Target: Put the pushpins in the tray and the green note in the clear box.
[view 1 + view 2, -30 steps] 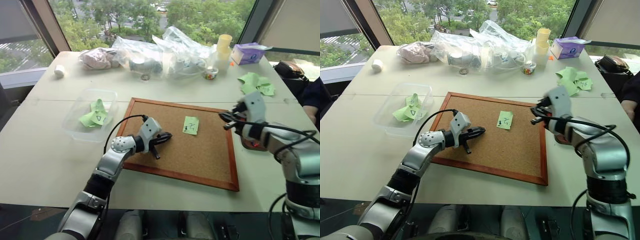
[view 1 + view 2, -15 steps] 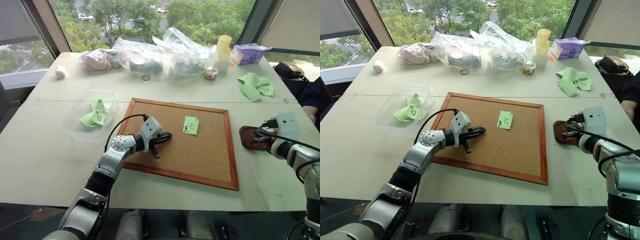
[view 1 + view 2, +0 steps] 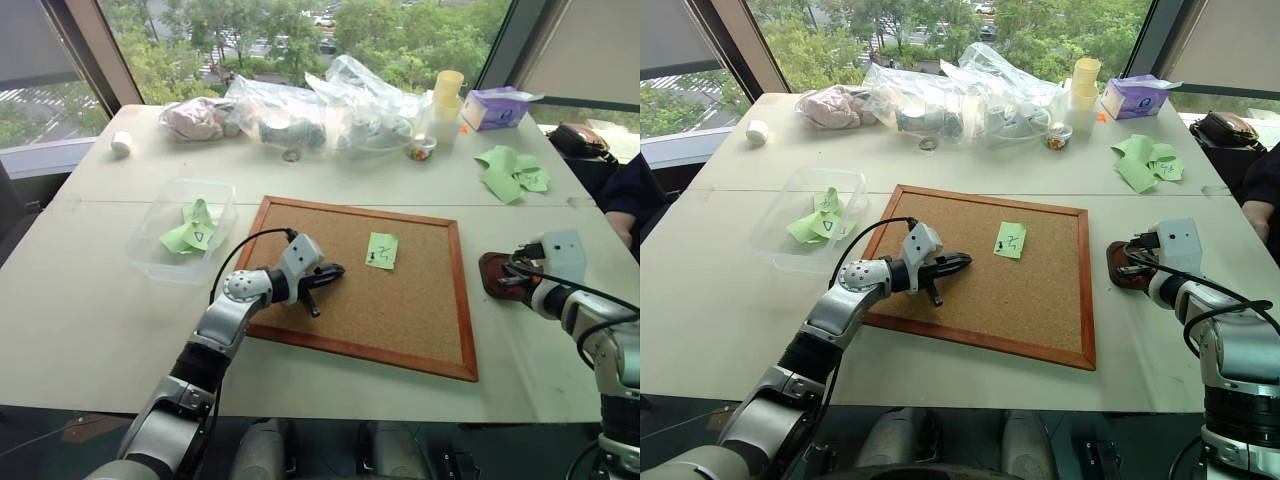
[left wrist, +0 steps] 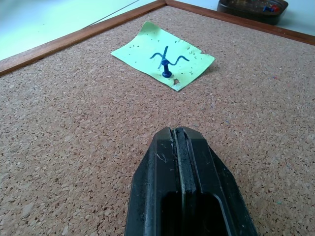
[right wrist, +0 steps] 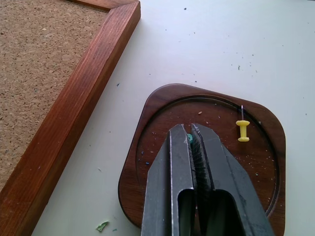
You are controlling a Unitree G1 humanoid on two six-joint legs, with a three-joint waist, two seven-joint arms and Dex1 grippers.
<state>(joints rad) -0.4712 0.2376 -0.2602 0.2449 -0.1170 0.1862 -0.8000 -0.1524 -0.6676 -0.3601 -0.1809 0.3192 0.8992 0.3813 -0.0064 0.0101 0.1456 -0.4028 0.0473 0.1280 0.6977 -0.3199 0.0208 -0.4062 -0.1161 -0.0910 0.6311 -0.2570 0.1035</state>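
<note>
Presently the right gripper point(image 5: 191, 135) hangs low over the small dark reddish-brown wooden tray point(image 5: 162, 105), its two black fingers nearly shut on something small and teal at their tips, most likely a pushpin brought here for release. One yellow pushpin point(image 5: 242, 129) already lies in the tray, just beside the fingers, so this dish is serving as the collection point. The tray sits on the pale table point(image 3: 90, 300), just off the right edge of the wood-framed cork board point(image 3: 400, 300).

Meanwhile, the left gripper point(image 4: 177, 132) rests empty over the cork, fingers pressed together, pointing toward the small light-green square paper note point(image 4: 162, 55). A dark blue pushpin point(image 4: 167, 73) stands upright through the note, which explains why the note is still on the board: it cannot be lifted until that pin is drawn.

Further left, well apart from the note, the transparent shallow plastic box point(image 3: 150, 240) sits on the table, already holding green paper pieces point(image 3: 190, 232).
</note>
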